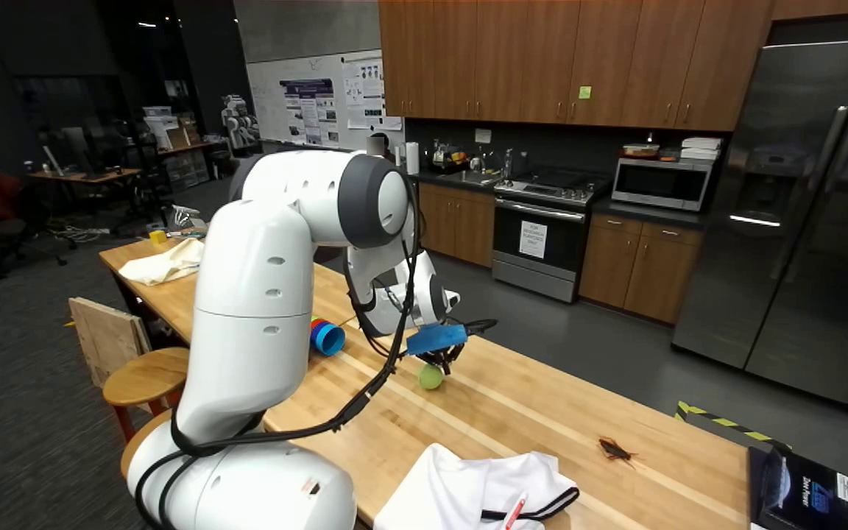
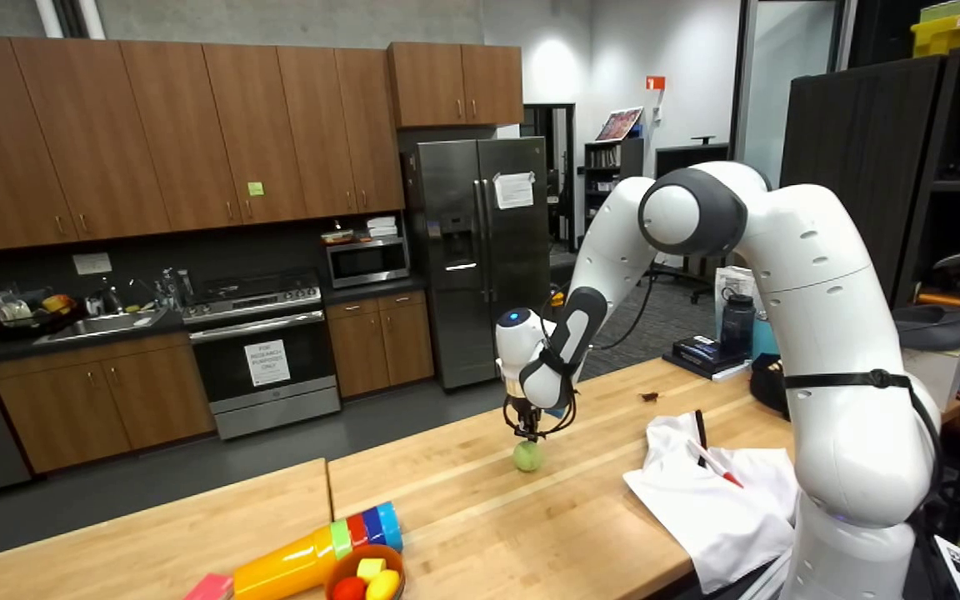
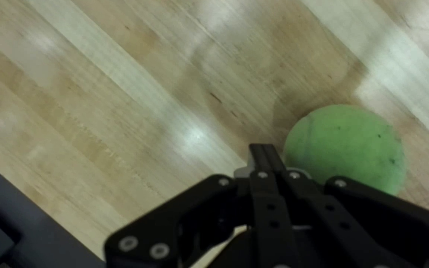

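Note:
A green tennis ball (image 3: 348, 145) rests on the wooden table (image 3: 106, 111) in the wrist view. It also shows in both exterior views (image 1: 430, 377) (image 2: 527, 457). My black gripper (image 3: 262, 149) is shut, with its two fingertips pressed together and nothing between them. The fingertips are just left of the ball in the wrist view, very close to its side. I cannot tell whether they touch it. The gripper's right finger linkage covers the ball's lower edge. In an exterior view the gripper (image 2: 529, 435) points down right at the ball's top.
A white cloth (image 1: 461, 482) with a red-and-white pen (image 1: 515, 511) lies near the robot base. A brown toy insect (image 1: 615, 449) and a black box (image 1: 810, 489) lie toward one end. Colourful nested cups (image 2: 288, 565) and a bowl (image 2: 337, 575) of toy pieces lie toward the other.

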Tool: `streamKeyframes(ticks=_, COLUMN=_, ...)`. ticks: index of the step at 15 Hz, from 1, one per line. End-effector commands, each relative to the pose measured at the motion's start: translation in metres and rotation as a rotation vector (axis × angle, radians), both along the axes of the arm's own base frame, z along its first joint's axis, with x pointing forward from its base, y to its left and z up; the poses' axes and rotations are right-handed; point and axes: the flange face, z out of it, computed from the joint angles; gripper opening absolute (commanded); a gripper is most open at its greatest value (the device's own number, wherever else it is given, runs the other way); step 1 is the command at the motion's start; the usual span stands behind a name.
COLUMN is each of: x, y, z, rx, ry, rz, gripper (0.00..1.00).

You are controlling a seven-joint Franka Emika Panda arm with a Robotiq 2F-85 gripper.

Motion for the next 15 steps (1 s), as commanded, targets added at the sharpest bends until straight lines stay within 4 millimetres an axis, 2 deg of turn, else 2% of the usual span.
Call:
streamKeyframes(ticks=1, x=0.005, y=0.014, z=0.01, rx=-0.002, ry=0.008, rz=0.034, gripper=0.0)
streamKeyframes(ticks=5, x=0.01, y=0.035, z=0.016, rx=0.02, ry=0.053, rz=0.032, gripper=0.0)
streamKeyframes(ticks=8, x=0.013, y=0.043, z=0.023, rx=0.036, ry=0.081, rz=0.011, gripper=0.0)
streamKeyframes(ticks=10, x=0.017, y=0.04, z=0.025, rx=0.032, ry=0.086, rz=-0.012, gripper=0.0)
streamKeyframes(ticks=15, x=0.026, y=0.005, z=0.03, rx=-0.026, ry=0.038, rz=-0.106, gripper=0.0)
